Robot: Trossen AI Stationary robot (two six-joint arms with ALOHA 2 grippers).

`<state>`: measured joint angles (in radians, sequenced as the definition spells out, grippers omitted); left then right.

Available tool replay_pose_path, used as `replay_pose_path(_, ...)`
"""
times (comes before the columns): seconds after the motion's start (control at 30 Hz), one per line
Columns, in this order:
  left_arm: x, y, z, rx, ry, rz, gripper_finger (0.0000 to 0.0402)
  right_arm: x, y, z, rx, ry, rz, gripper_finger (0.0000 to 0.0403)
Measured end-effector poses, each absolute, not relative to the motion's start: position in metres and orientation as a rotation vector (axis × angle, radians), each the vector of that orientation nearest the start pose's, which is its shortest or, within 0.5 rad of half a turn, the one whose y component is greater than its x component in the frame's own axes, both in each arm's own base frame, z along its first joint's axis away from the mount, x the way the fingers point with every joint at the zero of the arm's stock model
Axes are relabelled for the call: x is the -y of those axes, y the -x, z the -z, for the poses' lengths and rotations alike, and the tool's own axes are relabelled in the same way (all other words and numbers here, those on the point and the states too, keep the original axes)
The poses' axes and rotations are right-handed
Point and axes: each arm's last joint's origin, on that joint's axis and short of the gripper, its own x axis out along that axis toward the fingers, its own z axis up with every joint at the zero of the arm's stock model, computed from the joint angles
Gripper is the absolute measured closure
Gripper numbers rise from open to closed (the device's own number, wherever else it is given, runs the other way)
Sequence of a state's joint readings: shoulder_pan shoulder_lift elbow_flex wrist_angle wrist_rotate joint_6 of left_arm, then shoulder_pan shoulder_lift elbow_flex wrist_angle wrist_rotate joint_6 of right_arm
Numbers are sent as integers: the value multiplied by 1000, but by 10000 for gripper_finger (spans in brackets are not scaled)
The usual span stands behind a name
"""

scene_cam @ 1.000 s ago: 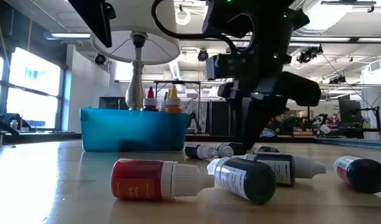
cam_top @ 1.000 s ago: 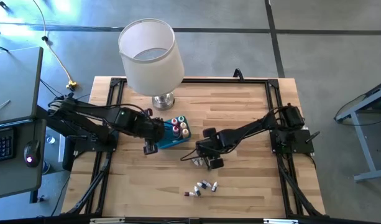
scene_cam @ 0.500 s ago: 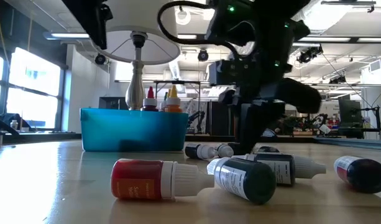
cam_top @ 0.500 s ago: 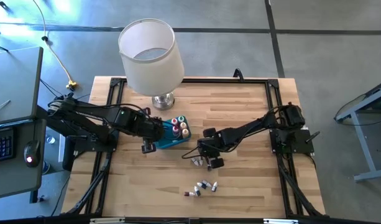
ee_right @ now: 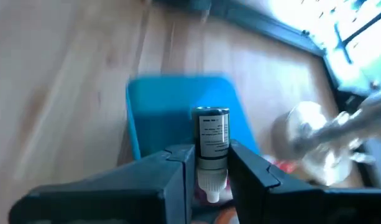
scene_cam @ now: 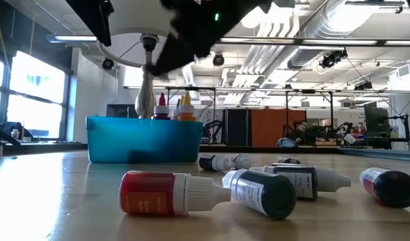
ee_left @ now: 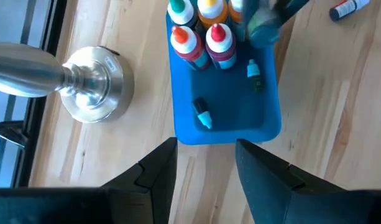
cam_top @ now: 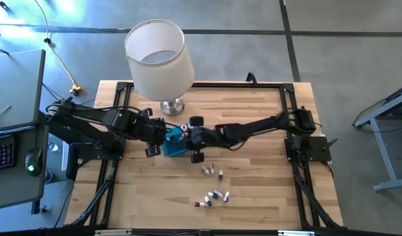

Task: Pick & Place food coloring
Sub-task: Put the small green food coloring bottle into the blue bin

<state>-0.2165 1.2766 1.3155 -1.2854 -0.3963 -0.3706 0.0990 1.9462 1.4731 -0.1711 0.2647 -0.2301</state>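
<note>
Up over the blue tray [ee_right: 178, 106], my right gripper [ee_right: 210, 163] pinched one dark food coloring bottle [ee_right: 211, 140] tight. My left gripper [ee_left: 206, 158] stayed open by the tray's edge.

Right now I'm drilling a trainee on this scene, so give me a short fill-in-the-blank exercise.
1. The right gripper is shut on a dark ____ bottle.
2. It carries it over the ____ tray.
3. The large bottles inside the tray stand ____.
4. A silver ____ base sits beside the tray.

Missing: food coloring; blue; upright; lamp
</note>
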Motion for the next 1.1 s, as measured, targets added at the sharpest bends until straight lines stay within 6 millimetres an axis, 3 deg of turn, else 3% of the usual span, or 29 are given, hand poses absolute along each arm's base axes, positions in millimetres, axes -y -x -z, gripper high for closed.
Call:
replay_pose_path(0.1,35,-210,-338,-1132,-48,-371,243,-27,-441,-215,-714,356,89,333)
replay_pose_path(0.57,33,-209,-338,-1126,-75,-408,243,-21,-446,-196,-762,333,22,330)
replay_pose_path(0.8,33,-209,-338,-1121,-56,-419,244,-20,-451,-180,-782,331,99,330)
replay_pose_path(0.97,33,-209,-338,-1124,-53,-416,244,-23,-453,-178,-769,374,84,322)
replay_pose_path(1.1,34,-209,-338,-1126,-51,-413,244,-28,-453,-181,-753,385,73,292)
